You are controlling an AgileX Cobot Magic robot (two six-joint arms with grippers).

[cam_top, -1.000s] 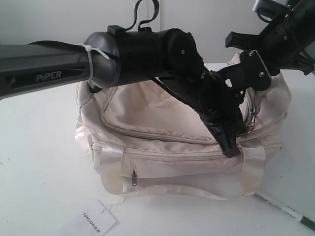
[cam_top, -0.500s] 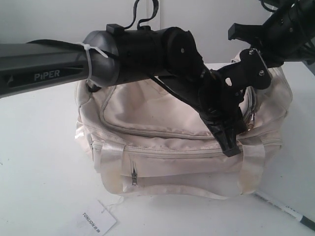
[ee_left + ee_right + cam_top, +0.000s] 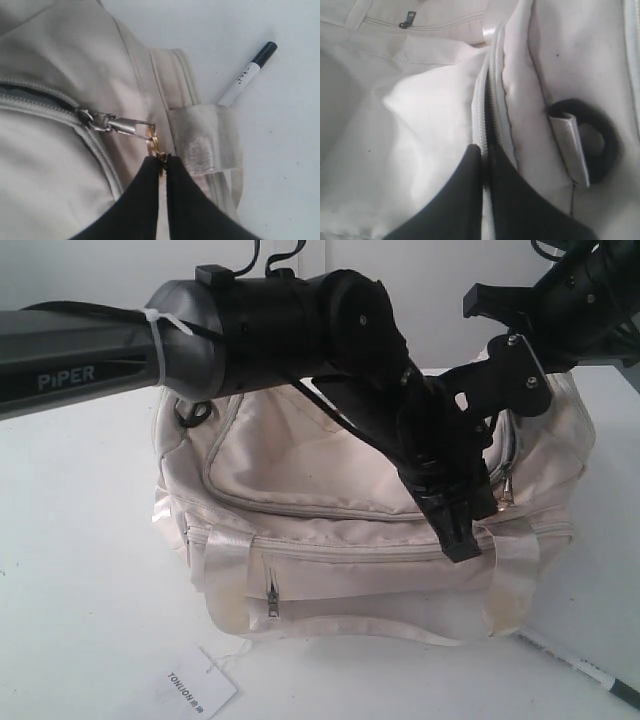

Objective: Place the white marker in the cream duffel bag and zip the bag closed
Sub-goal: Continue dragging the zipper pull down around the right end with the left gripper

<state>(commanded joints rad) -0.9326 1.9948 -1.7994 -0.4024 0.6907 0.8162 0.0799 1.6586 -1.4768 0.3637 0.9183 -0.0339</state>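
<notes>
As viewed from the exterior camera, found the white marker (image 3: 570, 665) lying on the table (image 3: 80, 590) at five o'clock of the cream duffel bag (image 3: 300, 470), outside it. Noted the left gripper (image 3: 164, 159) clamped on the gold ring pull (image 3: 153, 142), top zipper (image 3: 45, 102) part open behind the slider (image 3: 95, 120). Recorded the right gripper (image 3: 484, 147) pinched tight on the bag's zipper seam (image 3: 487, 95) at two o'clock.

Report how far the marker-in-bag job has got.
Done: nothing; the marker lies on the table beside the bag. In hand: left end effector pinches the ring pull; right end effector grips the zip edge. Left: load marker, zip shut.
</notes>
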